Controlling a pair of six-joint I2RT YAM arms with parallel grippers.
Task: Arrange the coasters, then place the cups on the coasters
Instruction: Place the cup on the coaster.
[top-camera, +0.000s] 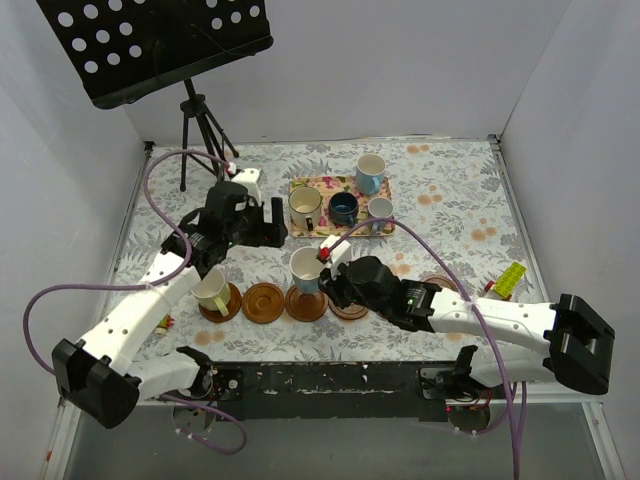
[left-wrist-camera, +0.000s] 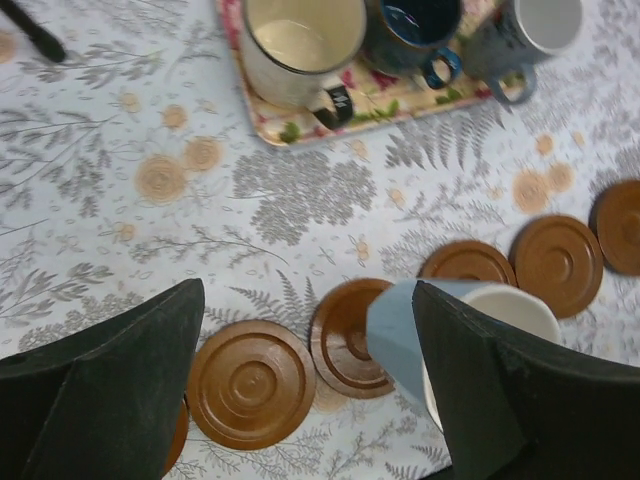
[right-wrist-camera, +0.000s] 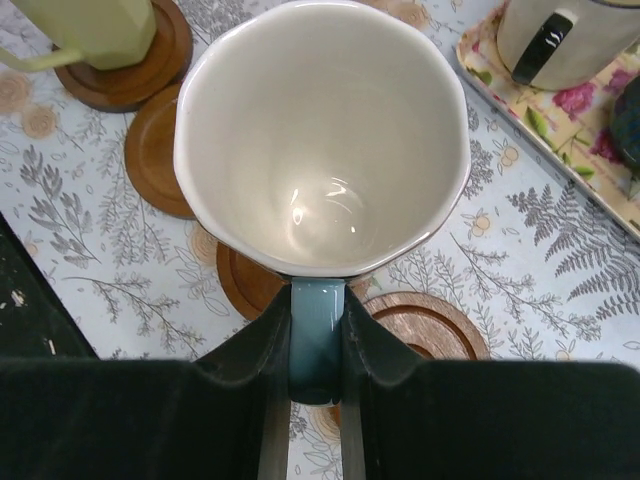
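A pale yellow-green cup (top-camera: 212, 290) stands on the leftmost coaster (top-camera: 222, 308). Raised above it, my left gripper (top-camera: 268, 225) (left-wrist-camera: 308, 290) is open and holds nothing. A bare coaster (top-camera: 263, 302) (left-wrist-camera: 250, 383) lies beside it. My right gripper (top-camera: 328, 272) (right-wrist-camera: 317, 340) is shut on the handle of a light blue cup (top-camera: 305, 268) (right-wrist-camera: 320, 135), upright over the third coaster (top-camera: 305, 305) (left-wrist-camera: 350, 340); whether it touches I cannot tell. More coasters (left-wrist-camera: 557, 263) lie to the right. A second light blue cup (top-camera: 370, 173), a cream cup (top-camera: 304, 207), a dark blue cup (top-camera: 343, 208) and a grey-blue cup (top-camera: 380, 212) stand further back.
Those back cups stand on or at the floral tray (top-camera: 322, 183) (left-wrist-camera: 370, 105). A black music stand (top-camera: 160, 45) on a tripod rises at the back left. A yellow block (top-camera: 510, 278) lies at the right. Purple cables loop over both arms. White walls enclose the table.
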